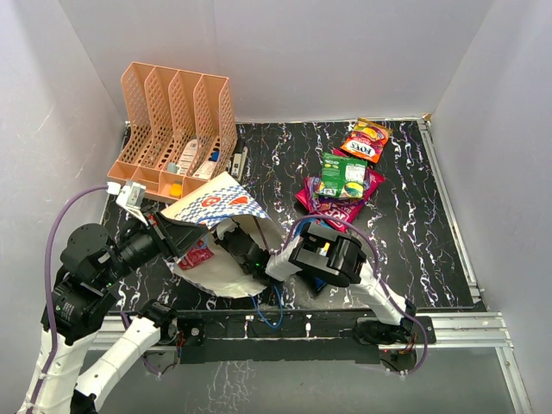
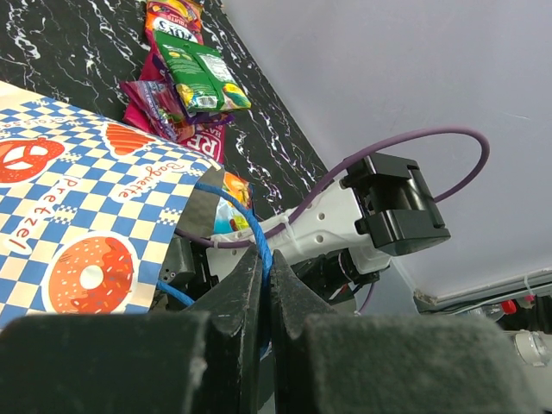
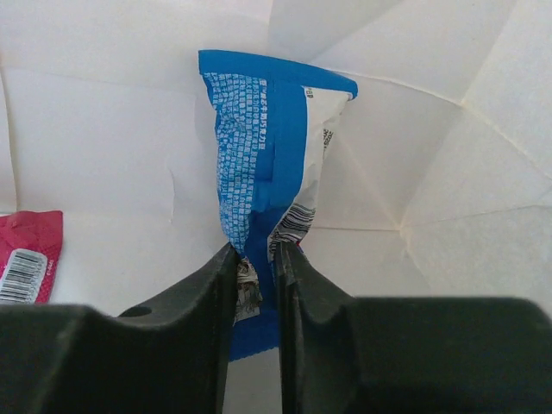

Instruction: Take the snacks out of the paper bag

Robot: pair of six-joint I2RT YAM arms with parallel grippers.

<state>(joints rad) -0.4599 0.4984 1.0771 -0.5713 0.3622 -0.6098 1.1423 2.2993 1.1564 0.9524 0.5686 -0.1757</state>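
At the near edge, the left fingers [image 2: 233, 302] pinch the blue cord handle [image 2: 255, 231] of the paper bag [image 1: 216, 207], whose mouth faces the right arm. The right wrist view sees inside. There the right fingers [image 3: 207, 293] clamp a blue pouch [image 3: 263, 147], with a red pouch [image 3: 26, 263] to its left. Beyond the bag, a pile of pouches [image 1: 345, 177] rests on the dark surface [image 1: 414, 233]. A peach file rack [image 1: 177, 121] stands at the far left.
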